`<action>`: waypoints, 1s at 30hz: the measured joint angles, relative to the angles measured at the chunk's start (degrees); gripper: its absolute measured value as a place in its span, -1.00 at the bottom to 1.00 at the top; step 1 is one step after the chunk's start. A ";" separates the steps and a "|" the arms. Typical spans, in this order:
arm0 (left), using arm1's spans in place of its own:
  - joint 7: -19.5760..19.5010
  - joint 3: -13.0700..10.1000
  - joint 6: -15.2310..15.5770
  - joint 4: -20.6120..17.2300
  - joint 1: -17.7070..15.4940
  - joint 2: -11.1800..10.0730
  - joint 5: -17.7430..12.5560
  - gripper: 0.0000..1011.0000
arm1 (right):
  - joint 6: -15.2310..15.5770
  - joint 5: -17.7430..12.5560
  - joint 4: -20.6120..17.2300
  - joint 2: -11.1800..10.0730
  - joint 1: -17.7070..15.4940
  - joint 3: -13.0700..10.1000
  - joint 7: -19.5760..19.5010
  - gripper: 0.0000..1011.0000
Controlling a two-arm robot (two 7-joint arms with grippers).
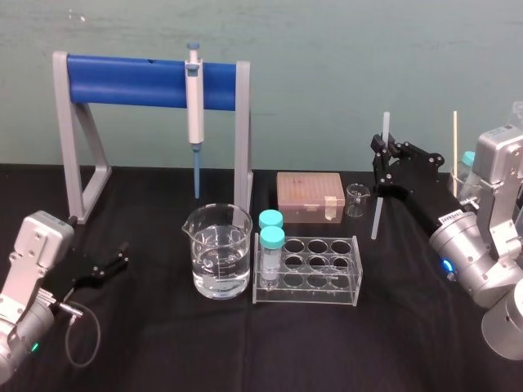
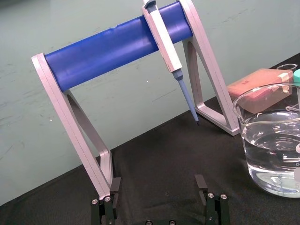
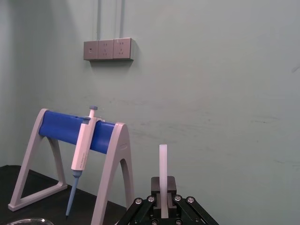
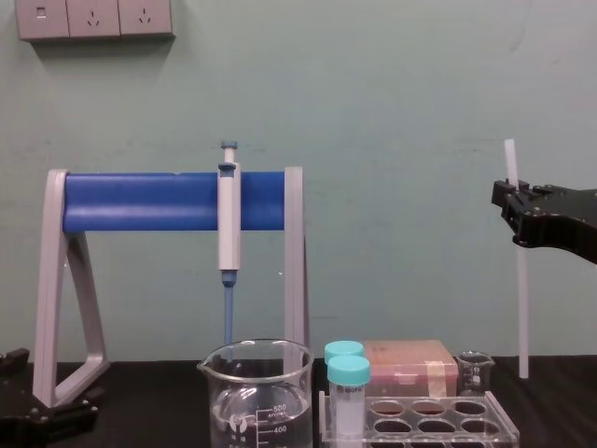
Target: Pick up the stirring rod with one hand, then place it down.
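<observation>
1. Stirring rod (image 1: 376,216): stands nearly upright toward the right back part of the black desk (image 1: 163,343). Its lower end is close to the desk top; whether it touches cannot be told.
2. Right gripper (image 1: 379,163): clamped on the rod's upper part, with a short length standing above the fingers.
3. Small beaker (image 1: 356,200) and pink box (image 1: 310,198): near the back edge, the beaker just beside the rod's lower end.
4. Tube rack (image 1: 306,269) with two blue-capped tubes, and large beaker (image 1: 218,251) of clear liquid: side by side at mid-desk.
5. Stand (image 1: 151,82) with a blue bar: back left, with a pipette (image 1: 194,106) hanging from it tip down.
6. Left gripper (image 1: 121,255): low at the desk's left side, in front of the stand, fingers apart, holding nothing.
</observation>
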State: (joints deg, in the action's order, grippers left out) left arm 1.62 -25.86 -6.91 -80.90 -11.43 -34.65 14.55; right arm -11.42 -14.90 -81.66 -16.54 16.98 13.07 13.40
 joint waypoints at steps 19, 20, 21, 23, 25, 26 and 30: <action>0.00 0.00 0.00 0.00 0.00 0.00 0.00 0.98 | 0.01 0.00 0.00 0.00 0.00 0.00 0.01 -0.86; 0.00 0.00 0.00 0.00 0.00 0.00 0.00 0.98 | 0.01 0.00 0.00 0.00 0.00 0.00 0.01 -0.86; 0.00 0.00 0.00 0.00 0.00 0.00 0.00 0.98 | 0.01 0.00 0.00 0.00 0.00 0.00 0.01 -0.86; 0.00 0.00 0.00 0.00 0.00 0.00 0.00 0.98 | 0.01 0.00 0.00 0.00 0.00 0.00 0.01 -0.86; 0.00 0.00 0.00 0.00 0.00 0.00 0.00 0.98 | 0.01 0.00 0.00 0.00 0.00 0.00 0.01 -0.86; 0.00 0.00 0.00 0.00 0.00 0.00 0.00 0.98 | 0.01 0.00 0.00 0.00 0.00 0.00 0.01 -0.86; 0.00 0.00 0.00 0.00 0.00 0.00 0.00 0.98 | 0.01 0.00 0.00 0.00 0.00 0.00 0.01 -0.86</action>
State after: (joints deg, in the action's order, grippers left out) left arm 1.62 -25.86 -6.91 -80.90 -11.43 -34.65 14.55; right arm -11.41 -14.90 -81.66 -16.53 16.98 13.07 13.41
